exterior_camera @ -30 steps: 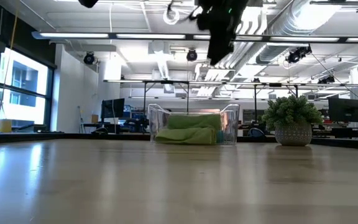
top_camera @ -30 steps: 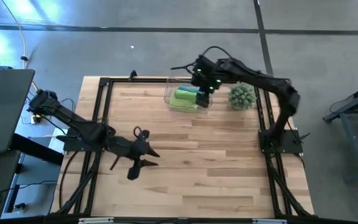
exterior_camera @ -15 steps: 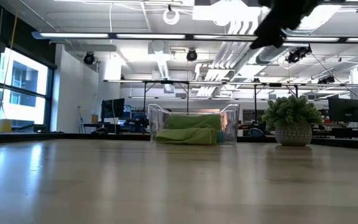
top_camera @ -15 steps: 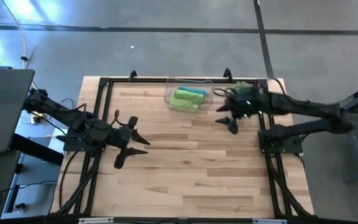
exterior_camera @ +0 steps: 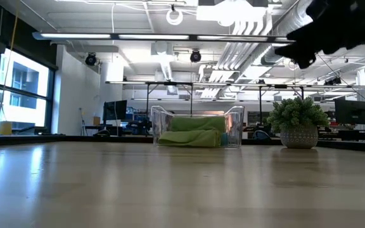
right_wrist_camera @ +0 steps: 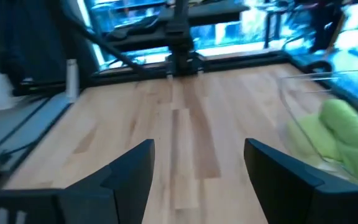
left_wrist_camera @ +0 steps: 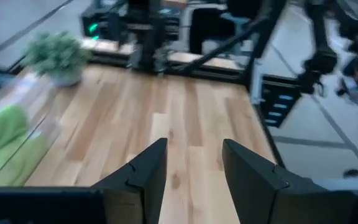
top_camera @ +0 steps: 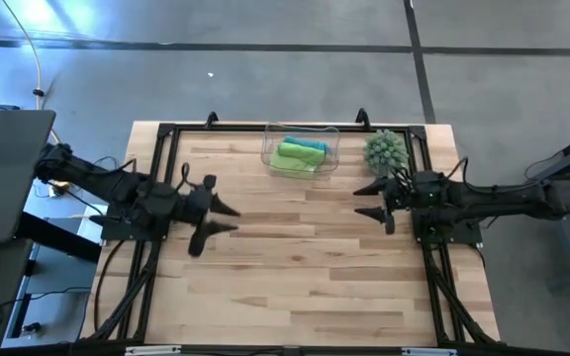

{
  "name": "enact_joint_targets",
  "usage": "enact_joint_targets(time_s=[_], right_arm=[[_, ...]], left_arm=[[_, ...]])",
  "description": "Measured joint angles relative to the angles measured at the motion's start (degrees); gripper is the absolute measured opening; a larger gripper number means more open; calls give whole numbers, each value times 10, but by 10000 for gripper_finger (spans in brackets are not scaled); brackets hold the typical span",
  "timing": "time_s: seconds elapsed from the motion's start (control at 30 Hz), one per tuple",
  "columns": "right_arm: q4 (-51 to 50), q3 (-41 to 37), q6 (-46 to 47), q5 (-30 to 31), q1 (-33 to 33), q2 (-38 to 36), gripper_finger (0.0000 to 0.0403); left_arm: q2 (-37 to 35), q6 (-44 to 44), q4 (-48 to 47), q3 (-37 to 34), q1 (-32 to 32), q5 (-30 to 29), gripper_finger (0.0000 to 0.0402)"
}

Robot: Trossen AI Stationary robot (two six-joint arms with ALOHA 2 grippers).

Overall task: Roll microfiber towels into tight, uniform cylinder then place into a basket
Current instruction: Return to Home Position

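The clear basket [top_camera: 300, 155] stands at the table's far middle with rolled microfiber towels inside: lime green rolls [top_camera: 293, 158] and a teal one [top_camera: 310, 146]. The low view shows the basket [exterior_camera: 197, 126] with green rolls [exterior_camera: 192, 136] resting on its floor. My left gripper [top_camera: 228, 218] hovers open over the table's left side. My right gripper [top_camera: 372, 200] hovers open over the right side, well short of the basket. Both are empty, as the left gripper [left_wrist_camera: 191, 168] and the right gripper [right_wrist_camera: 197, 168] show in their wrist views.
A spiky green plant ball in a pot [top_camera: 385, 152] stands right of the basket, near my right arm. A black frame [top_camera: 166, 133] runs round the table's edges. Bare wood [top_camera: 295, 257] fills the middle and near side.
My right gripper has drawn back from above the basket, swinging toward the table's right edge and nearer side, sinking and levelling out, still open. My left gripper has pulled back toward the left edge and risen a little. The towels in the basket have stayed put.
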Motion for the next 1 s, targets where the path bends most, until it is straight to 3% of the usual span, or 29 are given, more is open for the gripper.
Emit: enact_joint_targets(time_s=[0.13, 0.4, 0.67, 0.8, 1.0], right_arm=[[51, -56, -9, 64, 17, -23, 241], [102, -119, -10, 132, 46, -33, 241], [97, -145, 1, 207, 63, -33, 241], [86, -158, 46, 207, 63, -33, 241], [32, -158, 110, 202, 63, -32, 241]], left_arm=[[-3, -32, -29, 0, 30, 6, 144], [-11, -59, -75, 0, 95, 67, 144], [-74, -55, -115, -16, 163, 103, 144], [-144, -54, -91, -75, 182, 126, 144], [-240, -60, 54, -227, 200, 159, 144]])
